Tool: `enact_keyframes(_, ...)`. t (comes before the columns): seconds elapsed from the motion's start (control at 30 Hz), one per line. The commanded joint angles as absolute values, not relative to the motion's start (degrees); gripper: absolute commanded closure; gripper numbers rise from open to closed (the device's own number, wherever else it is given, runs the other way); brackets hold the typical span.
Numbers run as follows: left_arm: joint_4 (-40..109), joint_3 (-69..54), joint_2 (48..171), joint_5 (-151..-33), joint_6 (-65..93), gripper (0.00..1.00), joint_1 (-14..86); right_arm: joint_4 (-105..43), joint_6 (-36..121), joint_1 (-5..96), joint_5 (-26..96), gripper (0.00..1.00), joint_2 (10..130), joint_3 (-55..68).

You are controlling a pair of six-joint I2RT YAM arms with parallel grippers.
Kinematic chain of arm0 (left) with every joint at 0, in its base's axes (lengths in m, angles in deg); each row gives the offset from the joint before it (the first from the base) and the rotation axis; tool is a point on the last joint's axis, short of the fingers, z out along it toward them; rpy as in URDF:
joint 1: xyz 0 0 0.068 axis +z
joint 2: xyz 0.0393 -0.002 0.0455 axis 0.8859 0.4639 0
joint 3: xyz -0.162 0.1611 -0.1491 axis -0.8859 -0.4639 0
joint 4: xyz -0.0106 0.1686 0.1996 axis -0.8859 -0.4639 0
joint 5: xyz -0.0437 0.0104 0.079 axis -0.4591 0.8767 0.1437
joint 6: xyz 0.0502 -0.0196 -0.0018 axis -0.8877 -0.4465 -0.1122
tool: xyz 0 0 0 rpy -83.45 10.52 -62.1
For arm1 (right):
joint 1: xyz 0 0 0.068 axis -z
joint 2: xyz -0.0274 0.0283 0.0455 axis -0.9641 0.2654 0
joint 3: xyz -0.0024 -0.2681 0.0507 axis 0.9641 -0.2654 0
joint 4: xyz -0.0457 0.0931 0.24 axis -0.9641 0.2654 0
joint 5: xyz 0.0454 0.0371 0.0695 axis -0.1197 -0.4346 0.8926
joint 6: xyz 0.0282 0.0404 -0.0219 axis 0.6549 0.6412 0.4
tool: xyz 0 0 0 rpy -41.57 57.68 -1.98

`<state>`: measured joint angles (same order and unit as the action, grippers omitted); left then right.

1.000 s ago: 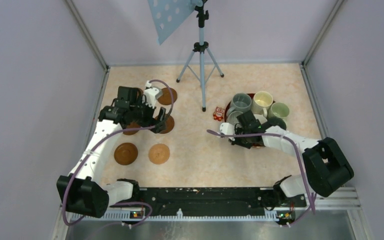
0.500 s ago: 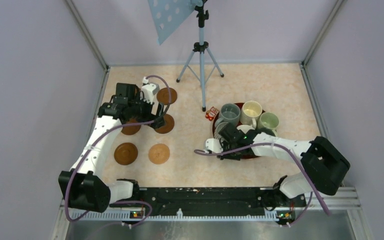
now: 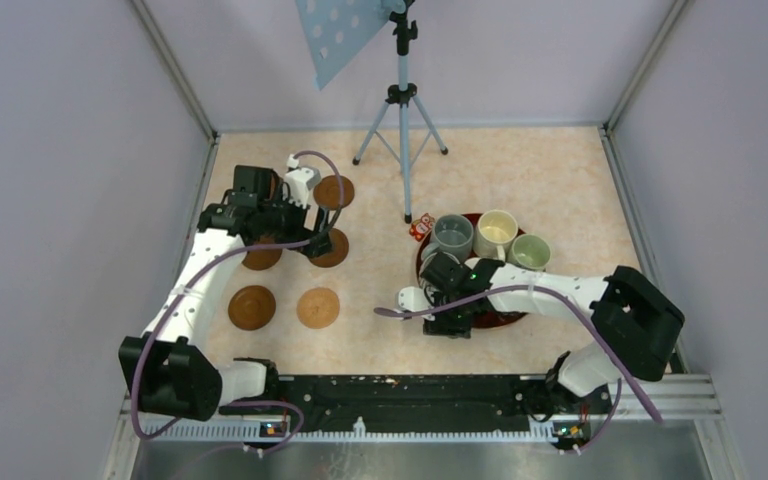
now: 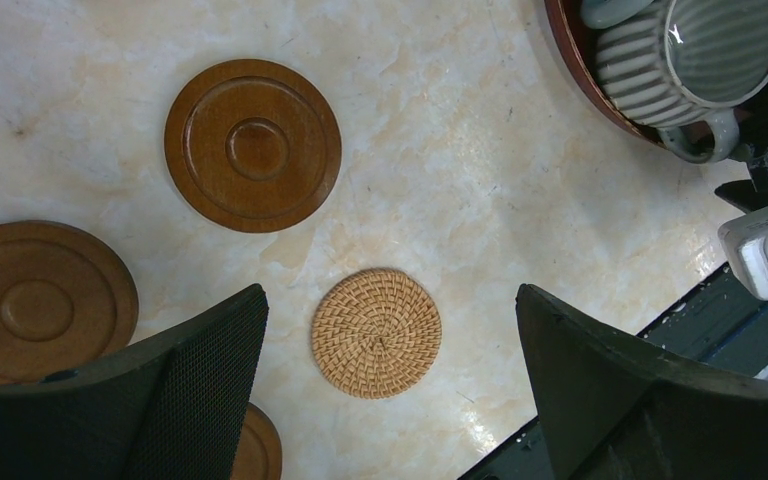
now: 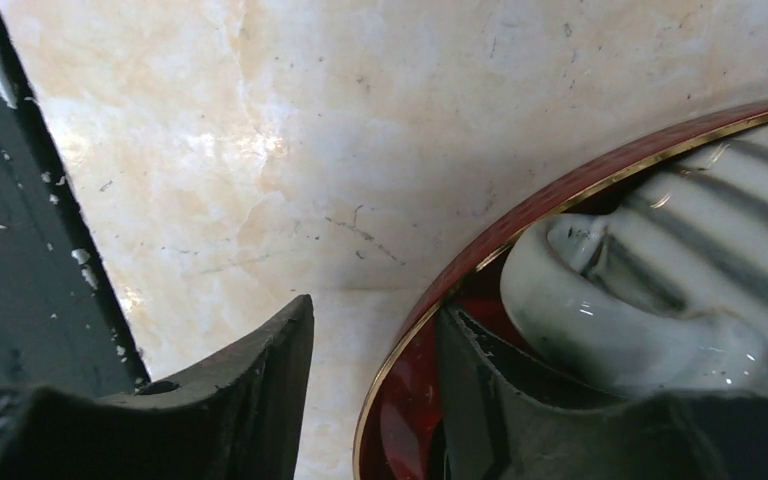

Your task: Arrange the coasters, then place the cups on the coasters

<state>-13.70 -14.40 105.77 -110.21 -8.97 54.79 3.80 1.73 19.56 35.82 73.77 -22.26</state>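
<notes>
On the left of the marbled surface [image 3: 380,270], the left end effector [image 4: 388,300] hangs with its fingers spread wide above a woven coaster [image 4: 375,333]. Two dark wooden coasters [image 4: 253,145] lie just beyond it, apart from each other. Toward the right, a red tray [image 5: 400,420] holds the cups: a ribbed grey mug [image 3: 452,233], a cream mug [image 3: 495,230] and a pale green mug [image 3: 530,250]. The right end effector [image 5: 372,310] sits astride the tray's rim with its fingers parted, one outside and one inside beside the ribbed mug's handle.
</notes>
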Motion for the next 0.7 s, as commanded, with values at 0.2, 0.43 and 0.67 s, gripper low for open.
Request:
enact_keyframes(0.2, -13.06, -11.13, 106.58, -112.56, -8.74, 0.01, 55.06, 13.3, 3.57, 17.99, 45.67, 0.46, 67.72, -14.1)
enact_keyframes(0.43, -13.13, -10.42, 107.23, -118.79, -11.68, 0.01, 54.98, 15.74, 4.96, 21.92, 52.25, 0.44, 60.63, -5.72)
enact_keyframes(0.67, -13.15, -10.93, 107.6, -121.12, -14.99, 0.01, 50.68, 13.66, 8.82, 38.76, 62.04, 0.38, 52.19, -3.39)
